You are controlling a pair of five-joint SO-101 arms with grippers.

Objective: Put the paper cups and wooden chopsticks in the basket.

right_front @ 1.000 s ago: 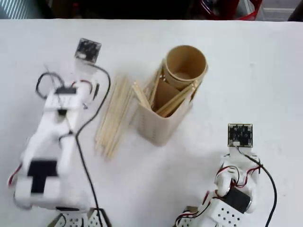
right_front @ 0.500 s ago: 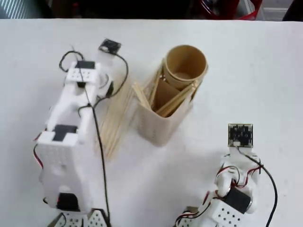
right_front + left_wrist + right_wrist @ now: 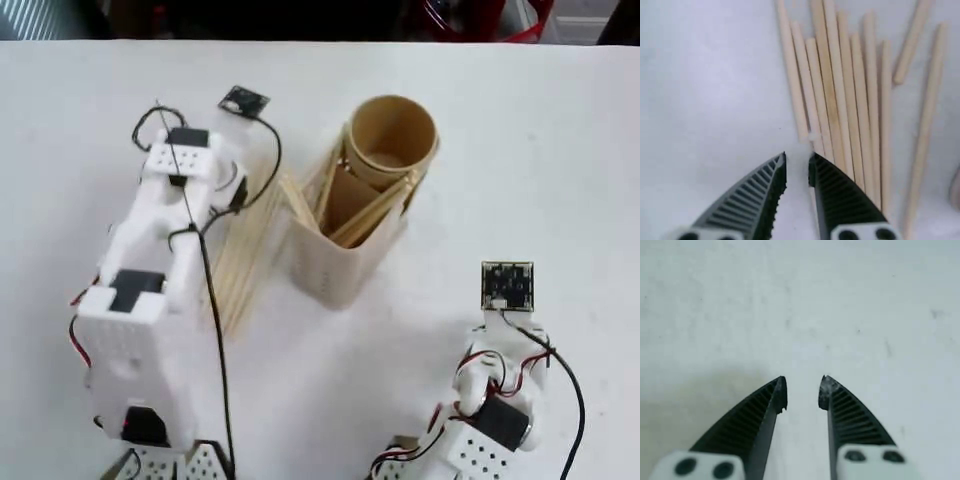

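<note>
The left gripper (image 3: 797, 160), jaws slightly parted and empty, is held at the loose chopsticks (image 3: 840, 100) beside the basket (image 3: 340, 265). The right gripper (image 3: 802, 385) is likewise parted and empty. A paper cup (image 3: 390, 135) and a few chopsticks (image 3: 372, 215) are already placed inside the basket; the loose pile is not yet gathered.

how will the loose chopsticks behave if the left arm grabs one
The loose chopsticks look thin, round and stiff, so one would probably roll on the smooth table. They lie packed side by side, so the left end effector may nudge neighbours.
</note>
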